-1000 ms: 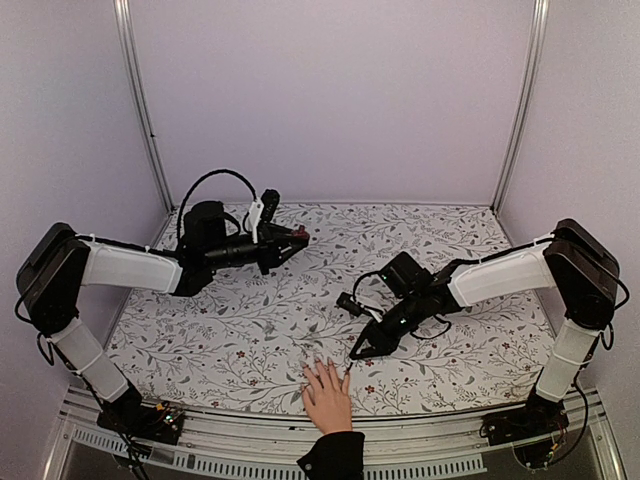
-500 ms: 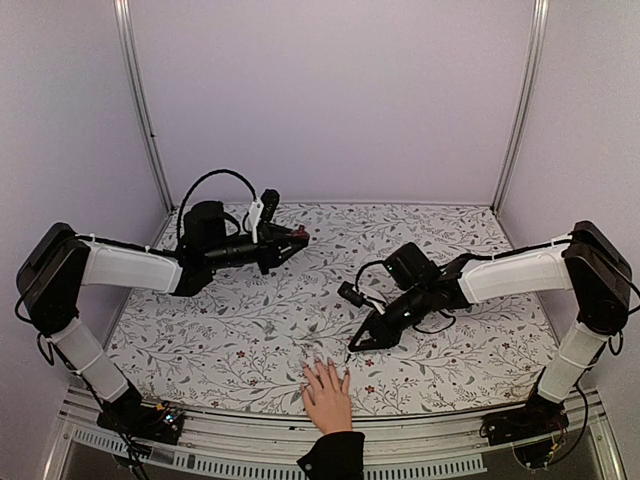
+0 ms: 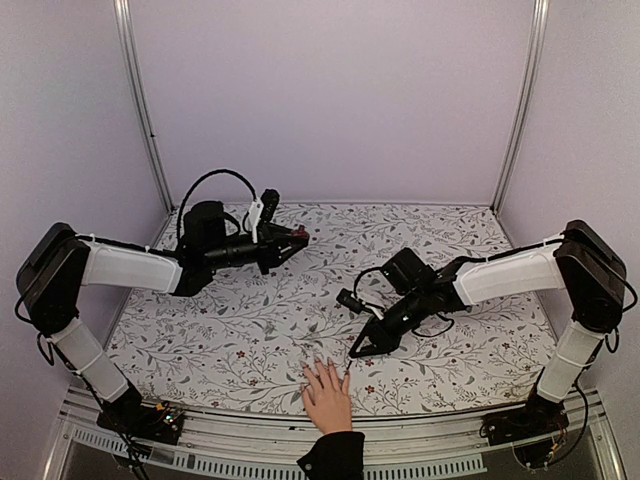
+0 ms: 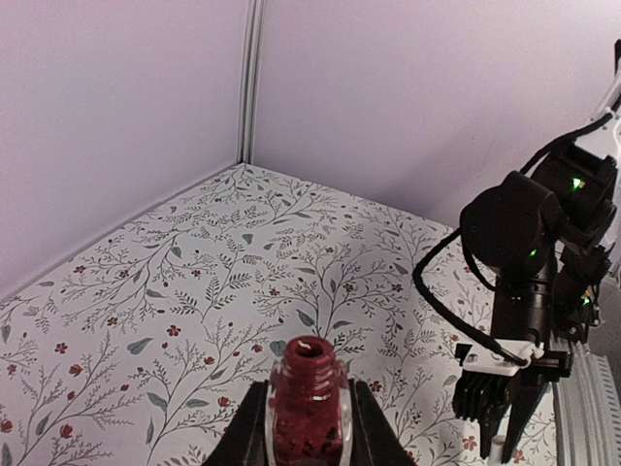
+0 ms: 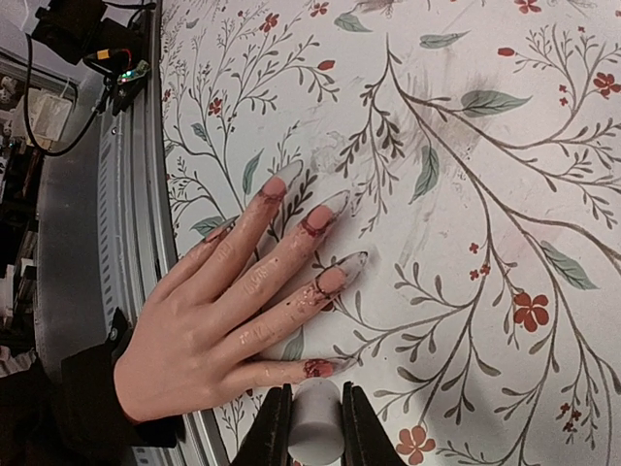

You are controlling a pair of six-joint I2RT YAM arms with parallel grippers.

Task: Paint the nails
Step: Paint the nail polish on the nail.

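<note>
1. Nails (image 5: 335, 203): long pale tips on a hand (image 3: 326, 398) lying flat, palm down, fingers spread, at the near edge of the table (image 3: 250, 320), centre. Reddish smears sit at the nail bases; coverage looks partial and untidy.
2. Far left: the left gripper (image 4: 309, 432) is clamped on the sides of a dark-red bottle (image 4: 309, 408). The bottle is upright, its neck uncapped, raised above the table and well apart from the hand. Likely parked there as a steady well for dipping.
3. Centre: the black cuff (image 3: 335, 450) crosses the metal rail (image 3: 420, 465). Spread fingers leave gaps between the nails.
4. Right: the right gripper (image 5: 313, 427) is closed on a white cap (image 5: 315, 422), pointing down just beyond the finger nearest that arm. The brush is hidden under the cap.
5. Obstructions: none between cap and nails. Risk, as judged: paint on skin, given the narrow nails.
</note>
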